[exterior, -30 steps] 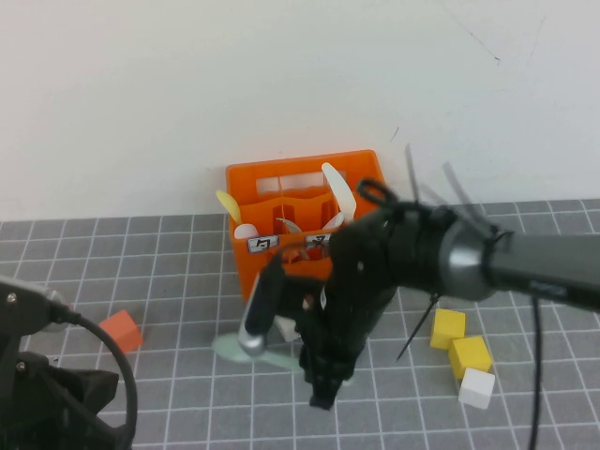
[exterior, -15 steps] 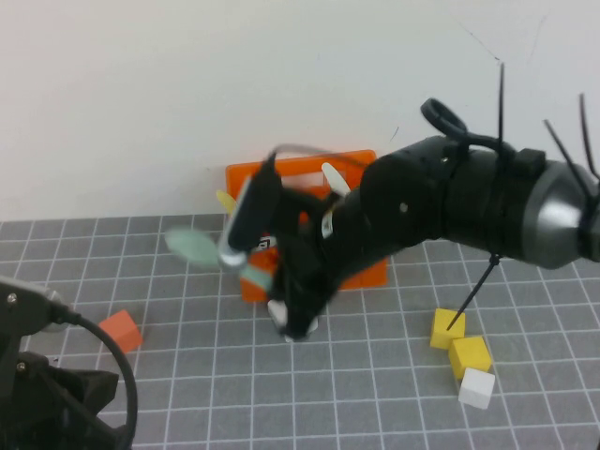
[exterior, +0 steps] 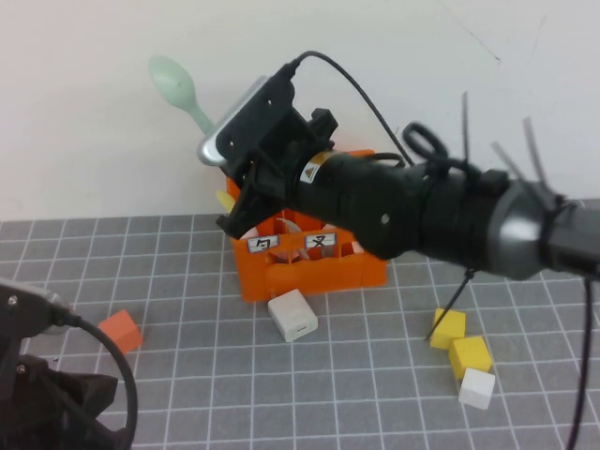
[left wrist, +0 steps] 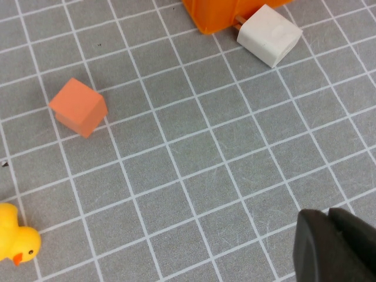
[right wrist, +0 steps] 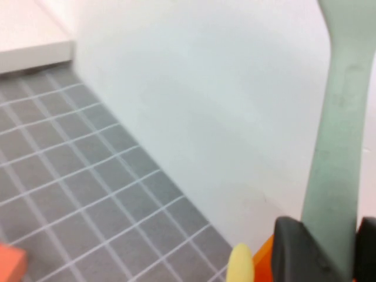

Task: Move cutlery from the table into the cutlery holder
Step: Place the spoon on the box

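Above crate [exterior: 309,267], right claw [exterior: 246,202] grips spoon [exterior: 176,86]; left claw [left wrist: 335,247] cropped.

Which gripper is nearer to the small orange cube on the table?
Left. The left gripper hovers well above the grey table near the small orange cube; the right gripper holds the mint-green plastic spoon above the orange crate.

The grey bench [exterior: 187,375], ruled with thin white lines into small squares, carries the orange cutlery holder [exterior: 309,267] toward 12 o'clock, against the wall. A white block [exterior: 292,315] lies just in front of it. An orange cube [exterior: 121,330] sits at 9 o'clock. Two yellow cubes [exterior: 458,341] and a white cube [exterior: 477,387] cluster at 3 o'clock. A yellow toy duck [left wrist: 16,242] rests near the orange cube.
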{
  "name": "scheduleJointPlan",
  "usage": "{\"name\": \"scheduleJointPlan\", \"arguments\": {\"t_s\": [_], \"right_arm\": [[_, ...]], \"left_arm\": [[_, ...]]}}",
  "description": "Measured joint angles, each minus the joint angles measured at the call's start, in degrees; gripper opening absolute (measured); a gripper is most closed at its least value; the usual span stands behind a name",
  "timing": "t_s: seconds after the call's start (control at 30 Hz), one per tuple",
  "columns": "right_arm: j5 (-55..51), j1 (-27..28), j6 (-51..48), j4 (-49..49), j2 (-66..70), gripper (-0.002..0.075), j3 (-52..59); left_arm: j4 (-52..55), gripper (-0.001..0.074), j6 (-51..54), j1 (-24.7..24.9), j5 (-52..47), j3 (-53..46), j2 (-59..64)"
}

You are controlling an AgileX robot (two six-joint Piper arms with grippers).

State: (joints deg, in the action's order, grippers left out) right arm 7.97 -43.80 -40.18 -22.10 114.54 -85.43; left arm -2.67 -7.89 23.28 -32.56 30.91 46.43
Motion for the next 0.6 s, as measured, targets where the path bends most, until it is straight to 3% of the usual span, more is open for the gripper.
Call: {"name": "scheduleJointPlan", "arguments": {"t_s": [0.37,0.6], "right_arm": [[14.83,0.0,2.7,-2.6,9.17,0.0193,0.19],[17.82,0.0,3.53,-3.27,10.55,0.0193,0.19]], "left_arm": [[0.0,-0.0001,0.0,0.0,0.0,0.0,0.0],[0.12,-0.0001,-0.03,0.0,-0.09,0.0,0.0]]}}
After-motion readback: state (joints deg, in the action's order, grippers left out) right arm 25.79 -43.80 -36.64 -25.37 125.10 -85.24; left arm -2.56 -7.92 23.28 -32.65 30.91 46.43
